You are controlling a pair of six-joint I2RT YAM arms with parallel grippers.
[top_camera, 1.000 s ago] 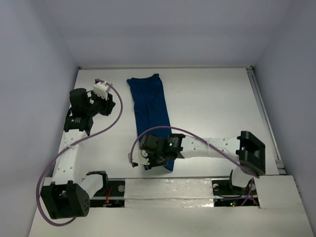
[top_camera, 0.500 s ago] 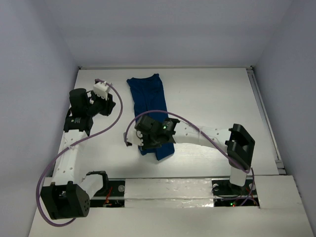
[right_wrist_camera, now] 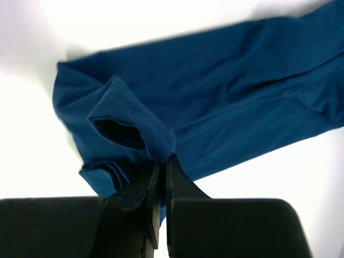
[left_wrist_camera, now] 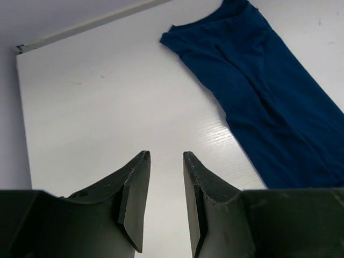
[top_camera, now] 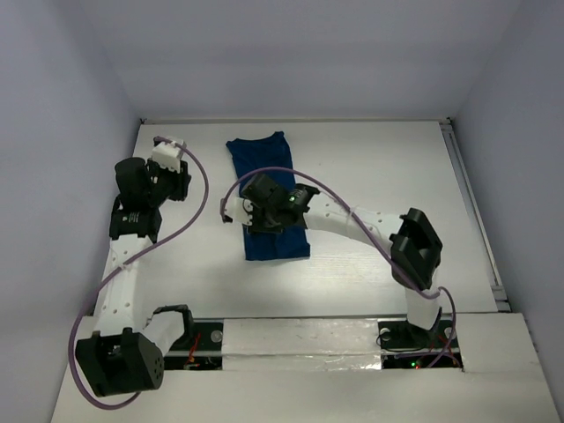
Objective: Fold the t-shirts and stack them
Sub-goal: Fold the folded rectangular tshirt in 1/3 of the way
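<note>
Dark blue t-shirt (top_camera: 264, 167) on the white table (top_camera: 370, 167), left of centre, folded into a narrow band with plain blue cloth uppermost. Long axis near-to-far and slightly skewed: far end close to the table's back edge and a little further left, near end a little further right. Far end flat on the surface, with a shallow notch along its edge in the left wrist view (left_wrist_camera: 258, 97). Cannot tell which end is the collar.

Right gripper (top_camera: 254, 216) over the middle of the band, arm reaching in from the right. Jaws clamped tight on the cloth: in the right wrist view (right_wrist_camera: 163, 158), a rolled loop of edge pinched between the tips and raised above the rest of the shirt (right_wrist_camera: 226, 91). Several layered edges showing just below the loop.

Left gripper (top_camera: 172, 167) above bare table, to the left of the shirt's far half and apart from it. Fingers parted by a narrow gap in its own view (left_wrist_camera: 165, 156), with nothing between them and only white table (left_wrist_camera: 97, 97) beyond.
</note>
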